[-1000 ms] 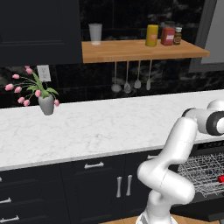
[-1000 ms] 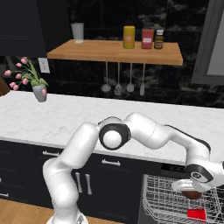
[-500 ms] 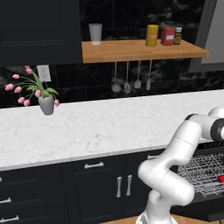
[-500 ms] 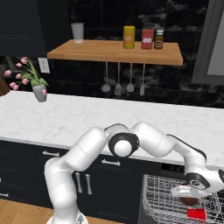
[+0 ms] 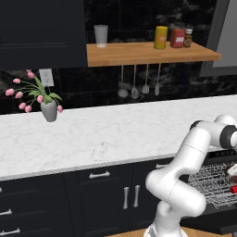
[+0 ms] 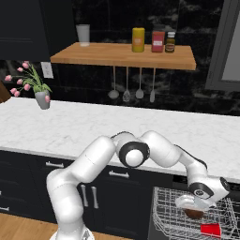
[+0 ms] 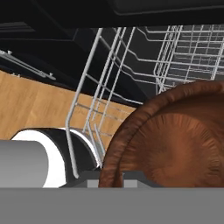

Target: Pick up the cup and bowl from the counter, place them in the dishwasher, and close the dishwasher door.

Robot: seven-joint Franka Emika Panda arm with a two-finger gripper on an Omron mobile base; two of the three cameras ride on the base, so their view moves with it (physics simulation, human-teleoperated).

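The bowl — brown, wood-grained, round — sits at the arm's end over the dishwasher's wire rack, with the gripper nearly closed, pinching it. In the right base view the bowl shows as a dark brown lump under the hand, at about 4 o'clock in the picture. A red cup lies in the rack just beside it, toward 4 o'clock. Grey rack wires rise close by the bowl in the hand view. Above, the white marble counter carries a vase of pink flowers at its far left; jars stand on the wooden shelf. Compared with a second ago, the hand and bowl have come lower into the rack.
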